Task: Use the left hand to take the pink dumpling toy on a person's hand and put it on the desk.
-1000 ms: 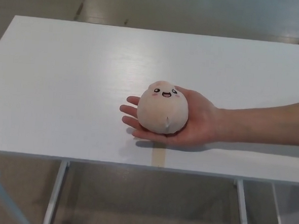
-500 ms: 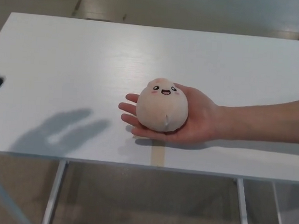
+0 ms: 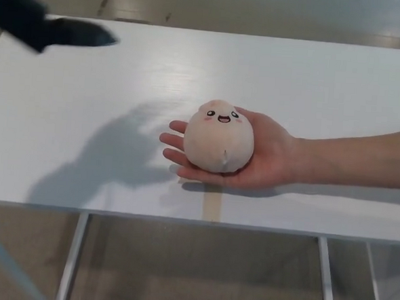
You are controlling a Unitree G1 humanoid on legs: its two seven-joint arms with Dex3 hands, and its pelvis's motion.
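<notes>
A white table with white metal legs stands on a shiny grey-beige floor. A strip of tape is at its near edge.

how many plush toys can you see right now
1. A pink dumpling toy with a smiling face sits in a person's hand, open palm up above the white desk. No others show.

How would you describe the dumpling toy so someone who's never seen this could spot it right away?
Find the white desk, then the person's open hand reaching in from the right, palm up. The pink dumpling toy sits in that palm: a round, soft ball with a small smiling face and rosy cheeks, the only plush thing there.
</notes>
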